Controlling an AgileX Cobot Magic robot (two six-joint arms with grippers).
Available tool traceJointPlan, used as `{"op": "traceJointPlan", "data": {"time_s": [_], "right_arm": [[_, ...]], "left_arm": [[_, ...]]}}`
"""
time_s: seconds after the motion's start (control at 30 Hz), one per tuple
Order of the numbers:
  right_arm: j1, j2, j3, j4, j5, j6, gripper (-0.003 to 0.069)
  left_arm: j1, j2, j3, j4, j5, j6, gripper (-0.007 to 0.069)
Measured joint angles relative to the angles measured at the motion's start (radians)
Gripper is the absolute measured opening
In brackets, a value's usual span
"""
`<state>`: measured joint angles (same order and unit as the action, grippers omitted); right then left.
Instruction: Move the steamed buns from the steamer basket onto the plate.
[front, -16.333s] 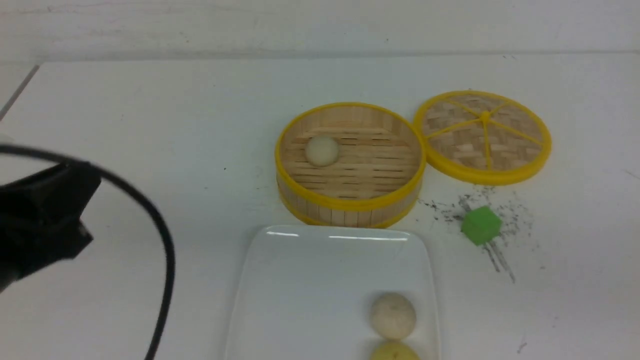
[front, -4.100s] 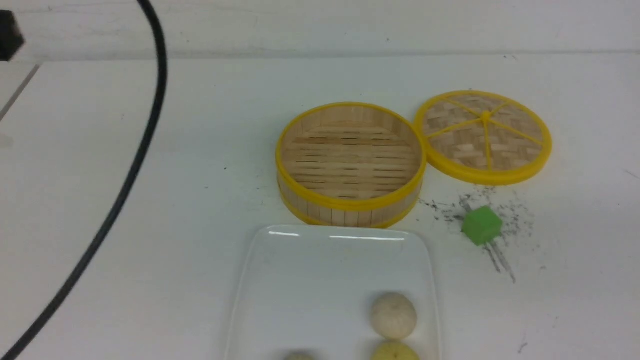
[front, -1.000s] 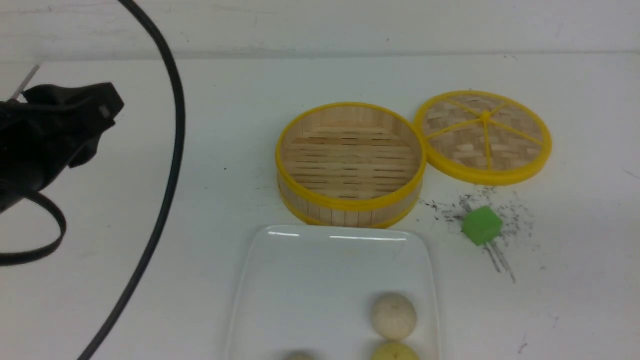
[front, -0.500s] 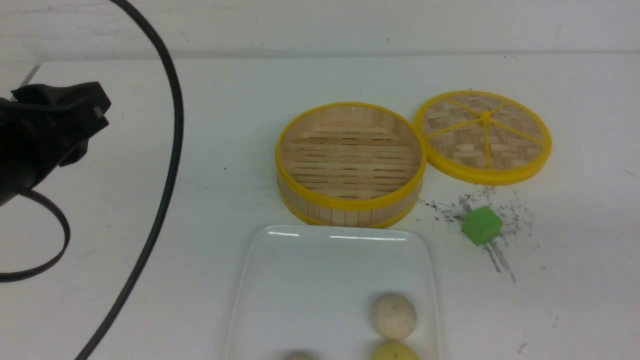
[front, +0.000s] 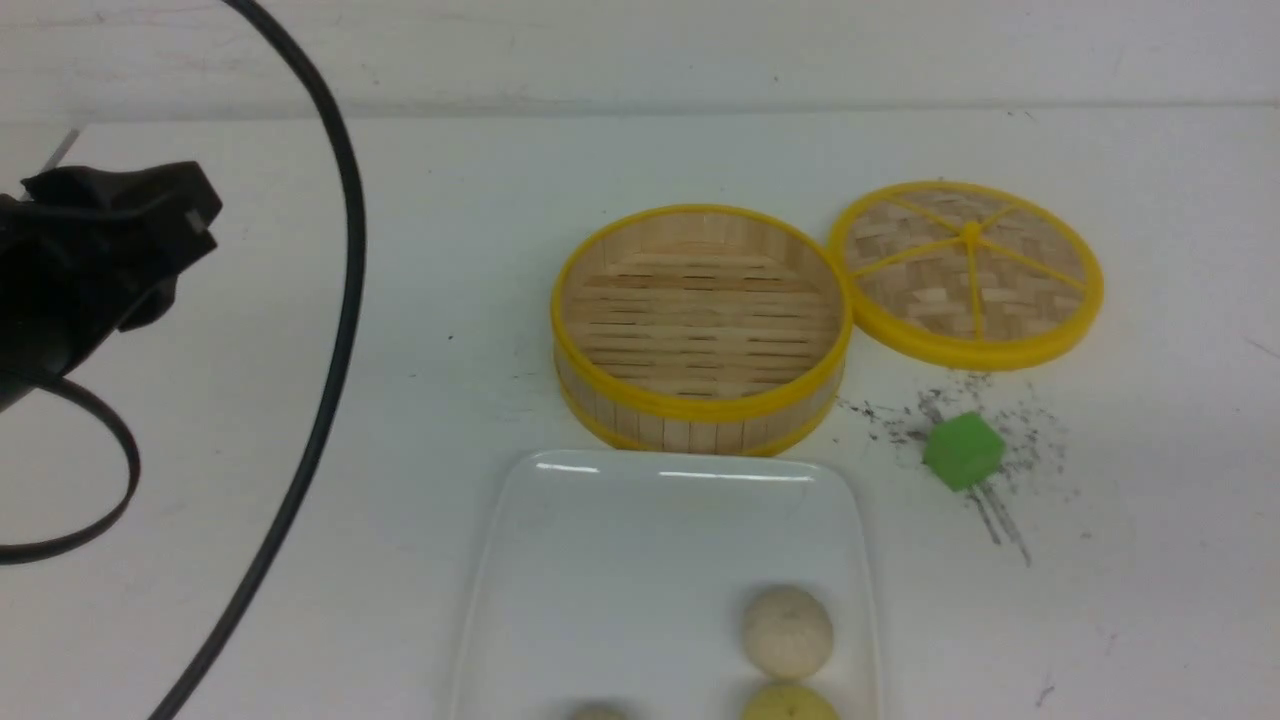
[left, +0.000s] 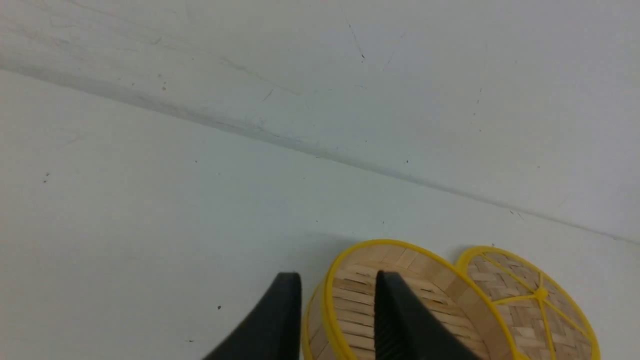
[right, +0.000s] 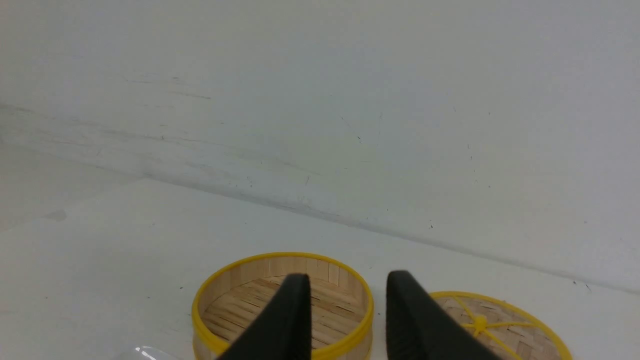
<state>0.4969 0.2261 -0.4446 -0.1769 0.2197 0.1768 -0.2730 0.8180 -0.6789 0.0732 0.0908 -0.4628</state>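
Observation:
The steamer basket (front: 700, 320) stands empty at the table's middle. In front of it lies the white plate (front: 640, 560) with the steamed buns on it: an off-white bun (front: 787, 630), a pale yellow bun (front: 790, 704) and a third bun (front: 597, 712) cut off by the frame's lower edge. My left gripper (front: 185, 215) hovers at the far left, well away from the basket. In the left wrist view the left gripper (left: 336, 282) is open and holds nothing, with the basket (left: 350, 310) beyond it. The right gripper (right: 348, 282) is open too, with the basket (right: 225, 295) beyond.
The flat woven lid (front: 968, 272) lies right of the basket, touching its rim. A green cube (front: 962, 451) sits on dark scuff marks in front of the lid. A black cable (front: 340, 300) arcs over the table's left side. A wall bounds the far edge.
The left gripper has drifted slightly to the left over the last second. A bun has gone from the basket; the basket and plate have not moved.

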Motion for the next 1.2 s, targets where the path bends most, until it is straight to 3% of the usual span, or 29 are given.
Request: {"op": "traceJointPlan", "data": {"time_s": [0.63,0.8,1.2], "right_arm": [[0.000,0.000,0.000,0.000,0.000,0.000,0.0240],[0.000,0.000,0.000,0.000,0.000,0.000,0.0240],[0.000,0.000,0.000,0.001,0.000,0.000,0.0240]], "left_arm": [[0.004,-0.043,0.000,0.112,0.209,0.000,0.0242],[0.083,-0.122,0.026,0.119,0.291,0.000,0.0242],[0.202,-0.315,0.213,0.118,0.289,0.000,0.0242]]}}
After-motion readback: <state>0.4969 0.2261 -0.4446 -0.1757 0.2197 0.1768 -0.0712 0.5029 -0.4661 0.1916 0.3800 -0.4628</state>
